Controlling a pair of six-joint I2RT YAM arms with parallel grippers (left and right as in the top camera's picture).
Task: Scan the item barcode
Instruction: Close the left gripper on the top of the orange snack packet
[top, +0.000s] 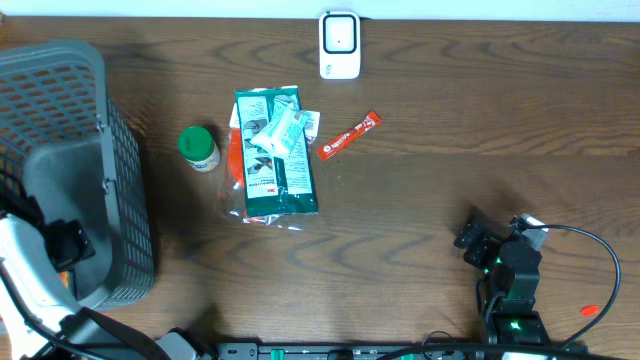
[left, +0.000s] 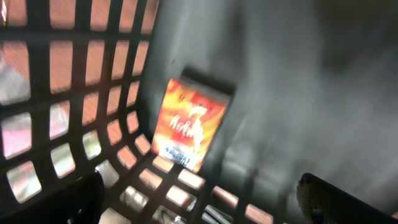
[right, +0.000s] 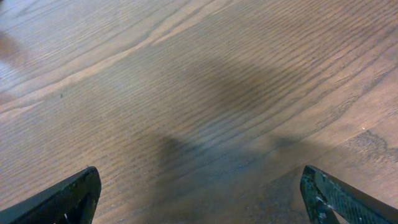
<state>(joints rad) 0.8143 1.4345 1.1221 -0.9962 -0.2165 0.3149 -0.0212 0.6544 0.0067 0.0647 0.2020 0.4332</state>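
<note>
My left gripper (left: 208, 208) is down inside the grey mesh basket (top: 120, 170), open, with nothing between its dark fingers (left: 78, 199). Just ahead of it an orange flame-printed packet (left: 189, 124) lies on the basket's solid floor, apart from the fingers. The white barcode scanner (top: 339, 45) stands at the table's far edge. My right gripper (right: 202, 205) hovers open over bare wood at the front right, and shows in the overhead view as the right gripper (top: 478, 236). No barcode is readable in any view.
A green-capped white bottle (top: 199, 148), a green wipes pack (top: 275, 150) lying on clear plastic, and a red stick sachet (top: 350, 135) lie mid-table. The basket's mesh wall (left: 68, 93) closes in on the left gripper's left side.
</note>
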